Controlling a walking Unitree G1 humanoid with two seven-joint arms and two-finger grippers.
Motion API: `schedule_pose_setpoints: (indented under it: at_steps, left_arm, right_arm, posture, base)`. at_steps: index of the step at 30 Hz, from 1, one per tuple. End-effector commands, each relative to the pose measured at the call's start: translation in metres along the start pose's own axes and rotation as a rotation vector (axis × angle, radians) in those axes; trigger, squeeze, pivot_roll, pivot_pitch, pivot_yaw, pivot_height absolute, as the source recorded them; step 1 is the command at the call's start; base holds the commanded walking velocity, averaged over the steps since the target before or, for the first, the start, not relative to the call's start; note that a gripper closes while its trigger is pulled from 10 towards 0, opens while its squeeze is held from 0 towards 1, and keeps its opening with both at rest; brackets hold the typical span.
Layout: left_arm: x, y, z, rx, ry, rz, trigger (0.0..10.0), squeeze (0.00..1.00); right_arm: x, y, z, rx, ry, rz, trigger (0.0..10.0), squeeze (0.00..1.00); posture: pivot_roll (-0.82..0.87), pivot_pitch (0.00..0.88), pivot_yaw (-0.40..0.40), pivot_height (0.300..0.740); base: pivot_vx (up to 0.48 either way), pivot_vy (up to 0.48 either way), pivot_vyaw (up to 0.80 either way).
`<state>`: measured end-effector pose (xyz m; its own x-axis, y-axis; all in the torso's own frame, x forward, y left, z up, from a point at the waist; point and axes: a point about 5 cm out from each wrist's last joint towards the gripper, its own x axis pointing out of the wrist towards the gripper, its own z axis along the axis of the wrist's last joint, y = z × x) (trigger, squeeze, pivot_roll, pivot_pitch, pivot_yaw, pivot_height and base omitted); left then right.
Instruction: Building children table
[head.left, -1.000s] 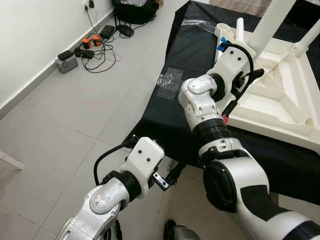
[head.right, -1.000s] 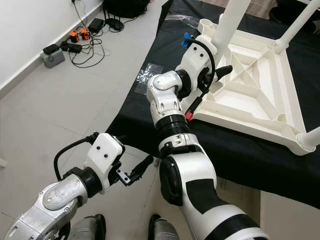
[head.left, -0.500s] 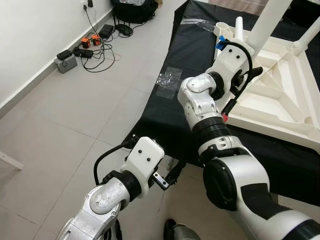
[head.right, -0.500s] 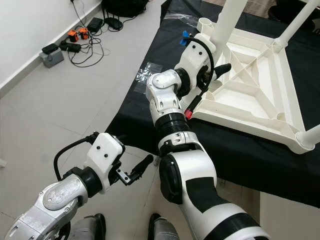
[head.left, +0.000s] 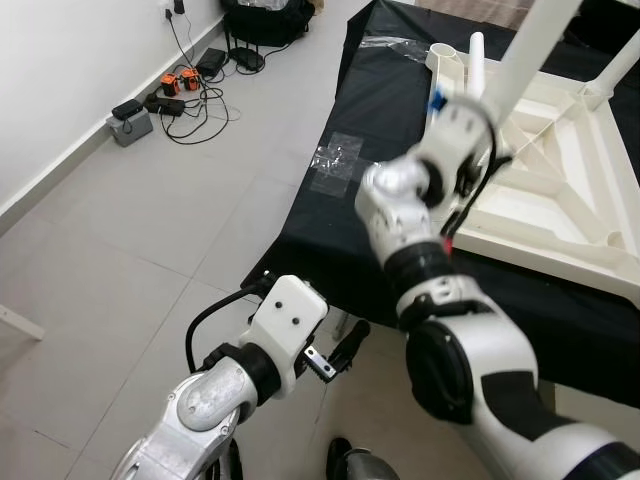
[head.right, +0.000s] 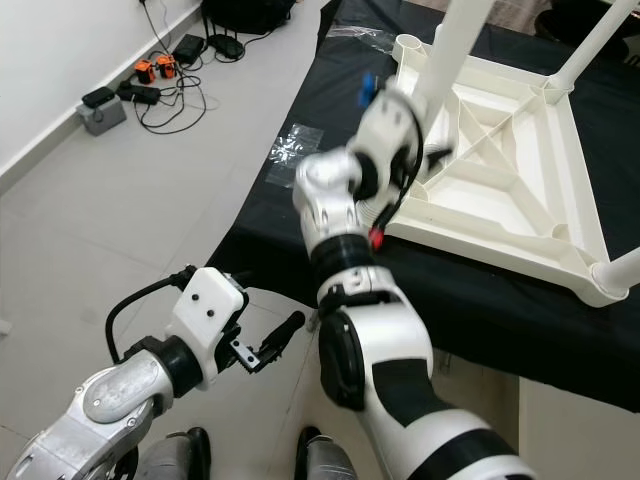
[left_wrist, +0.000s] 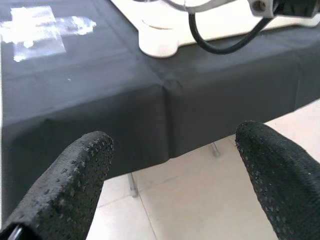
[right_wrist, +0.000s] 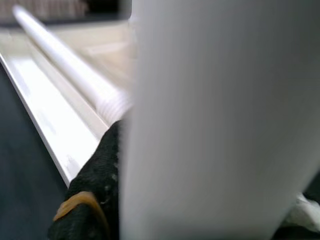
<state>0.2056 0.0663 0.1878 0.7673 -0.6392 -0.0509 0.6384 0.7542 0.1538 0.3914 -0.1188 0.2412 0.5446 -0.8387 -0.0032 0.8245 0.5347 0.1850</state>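
Right gripper clamped – white table leg

A worktop draped in black cloth fills the upper right of the frame. On it lies an upturned white plastic tabletop, with clear plastic wrap near its left edge.

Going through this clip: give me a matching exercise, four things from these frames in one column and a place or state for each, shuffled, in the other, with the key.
1. left gripper
2. white table leg
3. upturned table top
4. cables and chargers

A. on the floor by the wall
B. on the black cloth
C. open, low beside the cloth's edge
D. close against the right gripper's finger

Pairs: 1-C, 2-D, 3-B, 4-A
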Motion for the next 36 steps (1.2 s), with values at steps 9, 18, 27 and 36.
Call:
schedule_pose_setpoints:
  at_steps: [9,18,27,36]
  left_arm:
    - [0.000,-0.002,-0.001,0.012,0.000,-0.003,10.0,0.00]
    - [-0.001,0.001,0.001,0.021,-0.008,0.010,10.0,0.00]
    - [-0.001,0.003,0.001,0.023,-0.009,0.024,10.0,0.00]
    - [0.001,0.002,0.000,0.026,-0.016,0.022,10.0,0.00]
  right_arm:
    - [0.004,0.000,0.004,0.055,0.024,0.002,7.2,0.00]
    - [0.005,0.002,0.006,0.120,0.052,0.043,0.0,0.00]
    - [0.006,0.009,0.022,0.232,0.036,0.148,10.0,0.00]
    - [0.011,0.019,0.061,0.225,-0.055,0.228,10.0,0.00]
  posture:
    - [0.07,0.265,-0.102,0.740]
    - [0.07,0.258,-0.101,0.740]
    - [0.07,0.248,-0.101,0.740]
    - [0.07,0.225,-0.099,0.740]
  base:
    - [0.000,0.000,0.00]
    - [0.000,0.000,0.00]
    - [0.000,0.000,0.00]
    - [0.000,0.000,0.00]
